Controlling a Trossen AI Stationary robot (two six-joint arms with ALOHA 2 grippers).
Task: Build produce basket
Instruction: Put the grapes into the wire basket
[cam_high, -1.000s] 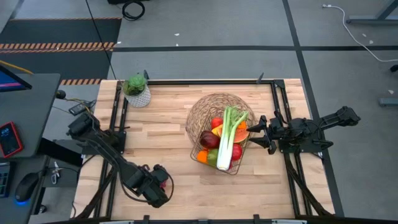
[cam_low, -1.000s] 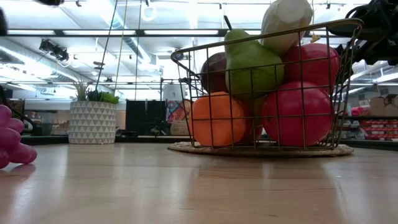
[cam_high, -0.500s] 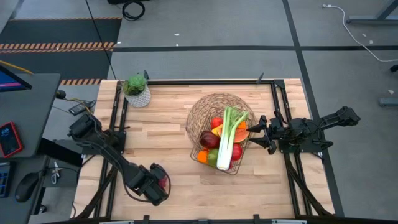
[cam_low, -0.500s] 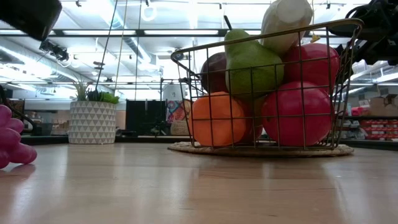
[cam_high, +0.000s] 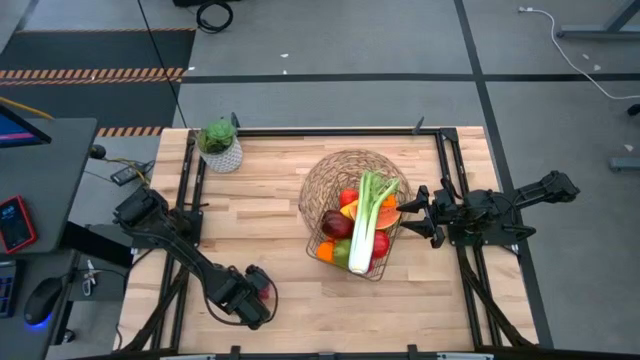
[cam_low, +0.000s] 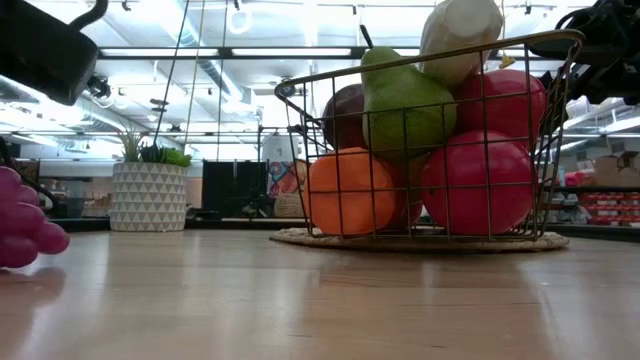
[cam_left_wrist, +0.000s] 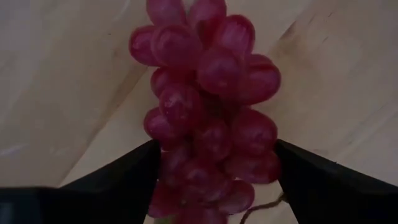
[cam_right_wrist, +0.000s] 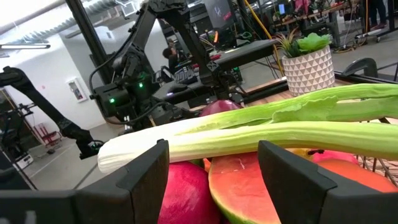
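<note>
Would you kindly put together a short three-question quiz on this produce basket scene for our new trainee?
1. True or false: the grapes already lie in the basket.
2. Which item lies longest across the top of the produce? A) celery stalk B) banana C) cucumber
3. Fill in: the right pincer waits beside the basket, while the left pincer straddles the ______ on the table.

Key
1. False: the grapes rest on the table's near left part, between the left pincer's open fingers.
2. A.
3. Grapes.
</note>
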